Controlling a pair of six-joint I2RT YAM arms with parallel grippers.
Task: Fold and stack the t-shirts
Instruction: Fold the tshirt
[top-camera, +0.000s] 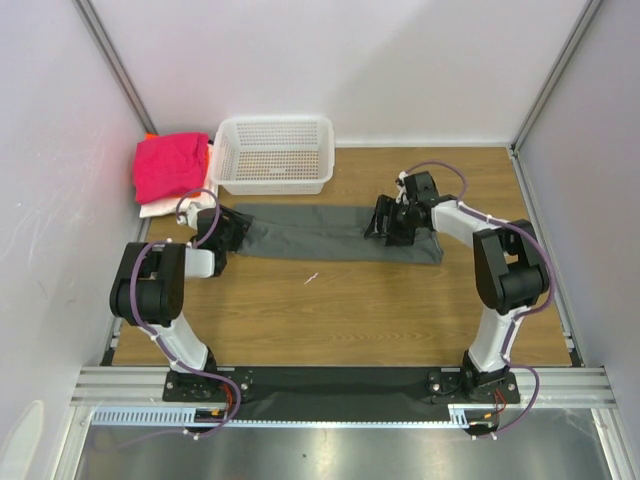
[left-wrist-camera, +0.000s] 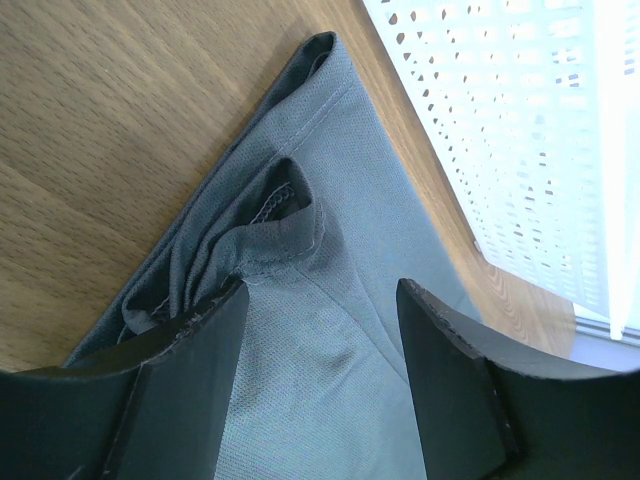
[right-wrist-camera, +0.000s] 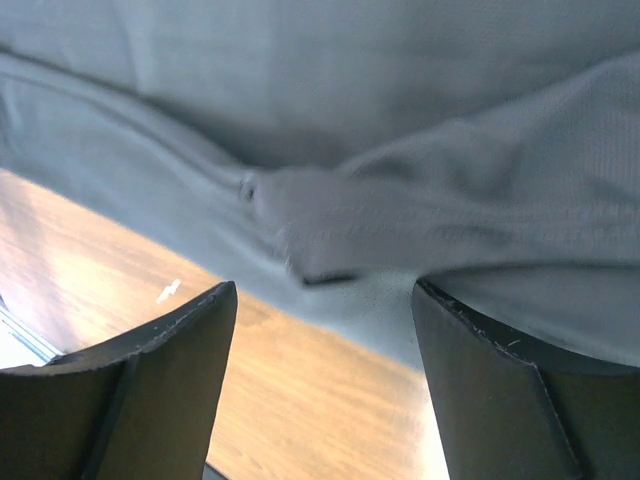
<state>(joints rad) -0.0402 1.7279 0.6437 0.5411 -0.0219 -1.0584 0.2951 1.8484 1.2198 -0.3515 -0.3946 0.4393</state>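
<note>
The dark grey t-shirt (top-camera: 320, 232) lies folded into a long strip across the middle of the table. My left gripper (top-camera: 228, 232) is open over its left end, jaws apart above bunched cloth (left-wrist-camera: 300, 330). My right gripper (top-camera: 390, 222) is open over the right part of the shirt, its jaws straddling the near edge of the cloth (right-wrist-camera: 400, 230) and the bare wood. A magenta-pink shirt (top-camera: 170, 165) lies folded on a white one (top-camera: 165, 208) at the back left, with a sliver of orange (top-camera: 150, 136) behind.
A white plastic mesh basket (top-camera: 273, 155) stands at the back, just behind the grey shirt's left half; it shows in the left wrist view (left-wrist-camera: 520, 130). A small white scrap (top-camera: 311, 279) lies on the wooden table (top-camera: 340, 320). Walls close in left, right and back.
</note>
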